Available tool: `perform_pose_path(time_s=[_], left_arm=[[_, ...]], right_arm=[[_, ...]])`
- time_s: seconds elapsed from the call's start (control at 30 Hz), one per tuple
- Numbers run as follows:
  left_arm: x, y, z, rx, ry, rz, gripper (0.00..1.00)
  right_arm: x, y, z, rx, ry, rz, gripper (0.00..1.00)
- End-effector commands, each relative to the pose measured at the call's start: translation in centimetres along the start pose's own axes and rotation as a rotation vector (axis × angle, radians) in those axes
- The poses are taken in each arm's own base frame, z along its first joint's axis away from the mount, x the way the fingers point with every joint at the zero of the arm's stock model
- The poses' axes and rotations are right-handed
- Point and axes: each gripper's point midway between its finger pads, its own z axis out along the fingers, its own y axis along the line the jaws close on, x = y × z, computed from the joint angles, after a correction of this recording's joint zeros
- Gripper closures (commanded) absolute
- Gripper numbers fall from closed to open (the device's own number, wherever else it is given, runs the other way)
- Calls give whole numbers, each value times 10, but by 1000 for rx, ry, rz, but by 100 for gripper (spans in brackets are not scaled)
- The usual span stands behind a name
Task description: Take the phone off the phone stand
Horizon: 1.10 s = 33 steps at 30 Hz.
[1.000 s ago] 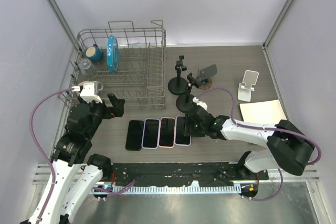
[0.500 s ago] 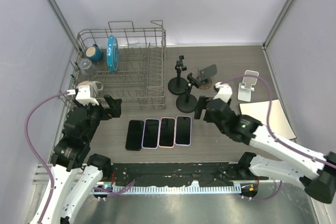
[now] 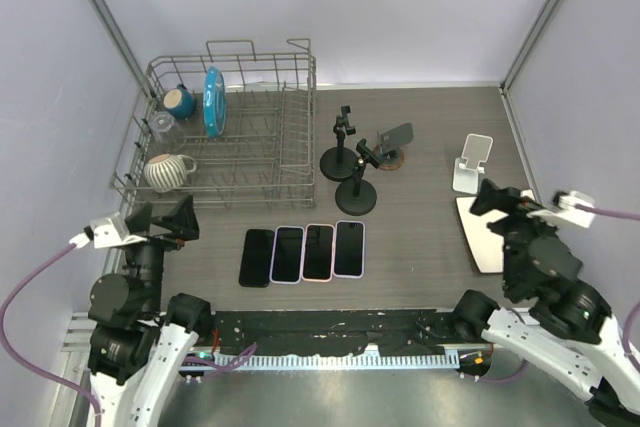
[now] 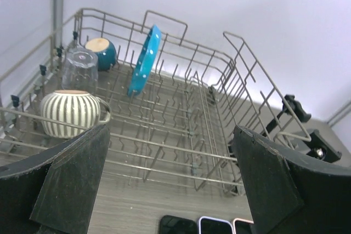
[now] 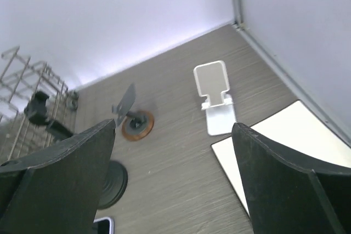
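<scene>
Several phones lie flat in a row on the table; the rightmost phone (image 3: pixel 349 248) has a pale rim and its corner (image 5: pixel 104 224) shows in the right wrist view. No stand holds a phone: two black clamp stands (image 3: pixel 355 187), a grey-plate stand (image 3: pixel 392 145) (image 5: pixel 130 114) and a white stand (image 3: pixel 470 162) (image 5: pixel 216 100) are bare. My right gripper (image 3: pixel 505 205) (image 5: pixel 175 179) is open and empty, raised at the near right, well away from the phones. My left gripper (image 3: pixel 162 219) (image 4: pixel 170 190) is open and empty at the near left.
A wire dish rack (image 3: pixel 230 137) (image 4: pixel 164 113) at the back left holds a blue plate (image 3: pixel 212 100), a striped mug (image 3: pixel 165 171), a glass and a teal bowl. A white pad (image 3: pixel 478 237) lies partly under my right arm. Side walls close in on both sides.
My right gripper let go of the rightmost phone, opened wide and drew back to the near right. My left arm also pulled back toward the near left edge.
</scene>
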Motion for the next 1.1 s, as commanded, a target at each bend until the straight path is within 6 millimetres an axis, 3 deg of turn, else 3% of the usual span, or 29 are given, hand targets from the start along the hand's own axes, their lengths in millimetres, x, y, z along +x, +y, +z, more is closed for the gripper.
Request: perform_pose_path(time_s=[0.0, 0.03, 0.2, 0.33, 0.43, 1.07], left_arm=[[-16, 18, -8, -83, -89, -23, 0], [-24, 20, -18, -78, -133, -43, 0], [-18, 26, -18, -115, -94, -44, 0], [-20, 22, -20, -90, -104, -50, 0], [-22, 27, -22, -116, -121, -57, 0], [-24, 29, -23, -133, -123, -50, 0]], right_arm=[[-32, -54, -14, 133, -128, 51, 7], [-34, -60, -16, 135, -144, 79, 7], [-25, -85, -24, 178, -170, 169, 6], [-15, -65, -18, 96, -153, 130, 6], [-17, -74, -19, 138, -160, 126, 6], [-15, -73, -19, 137, -158, 125, 6]])
